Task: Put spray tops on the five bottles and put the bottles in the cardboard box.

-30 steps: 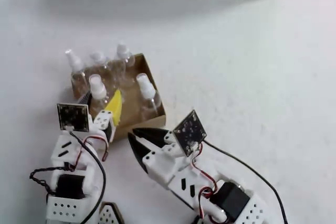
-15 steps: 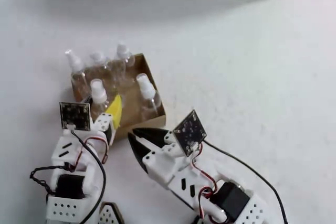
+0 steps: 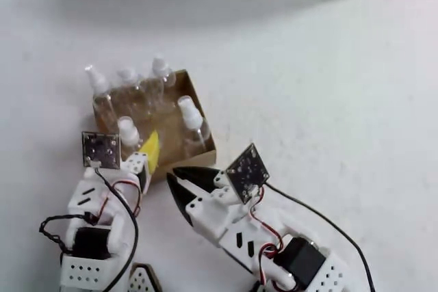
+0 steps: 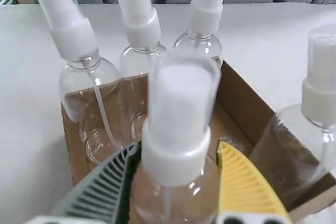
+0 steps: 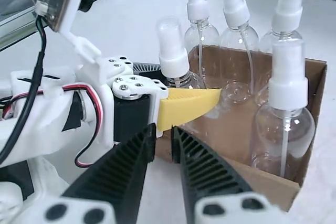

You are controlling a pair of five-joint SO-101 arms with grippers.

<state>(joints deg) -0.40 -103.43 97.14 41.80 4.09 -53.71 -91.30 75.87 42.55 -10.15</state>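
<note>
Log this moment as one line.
left gripper: shut on fifth bottle, spray top on | position: at cardboard box near edge | in box: four capped bottles | right gripper: empty, beside box

Crowded cardboard box (image 3: 185, 83): 3 bottles (image 3: 126, 80) line its far wall, 1 more (image 3: 190, 117) stands at the right side, and the left pincer (image 4: 178, 153) clamps a 5th bottle (image 4: 178, 103) at the near corner. Only the middle is free (bare box floor). The right pincer (image 5: 164, 132) blocks the near wall, while the bench (image 3: 328, 87) beyond lies open.
</note>
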